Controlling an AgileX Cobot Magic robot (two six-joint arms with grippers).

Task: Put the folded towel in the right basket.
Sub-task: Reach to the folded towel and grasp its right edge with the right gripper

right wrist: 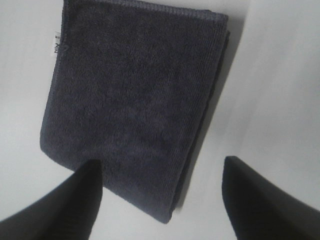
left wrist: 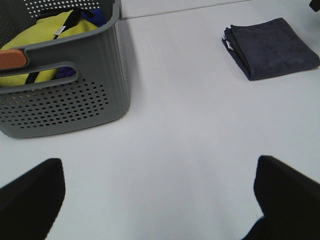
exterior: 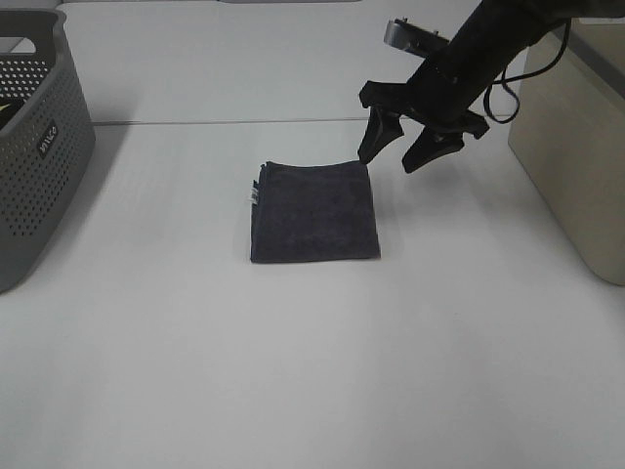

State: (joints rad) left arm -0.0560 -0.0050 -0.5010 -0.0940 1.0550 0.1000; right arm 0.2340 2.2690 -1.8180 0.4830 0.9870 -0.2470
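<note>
right arm (exterior: 459,68) is nearer, jaws wide open by the towel (exterior: 314,212)'s far right corner, towel lying near-left of them.

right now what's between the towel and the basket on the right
Only bare table in the high view; the right fingers, open, hang over that gap's far end, by the towel.

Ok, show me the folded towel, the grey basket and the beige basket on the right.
folded towel (exterior: 314,211): exterior high view, middle of its top face.
grey basket (left wrist: 75,107): left wrist view, its perforated side wall.
beige basket (exterior: 576,166): exterior high view, its plain side wall.
</note>
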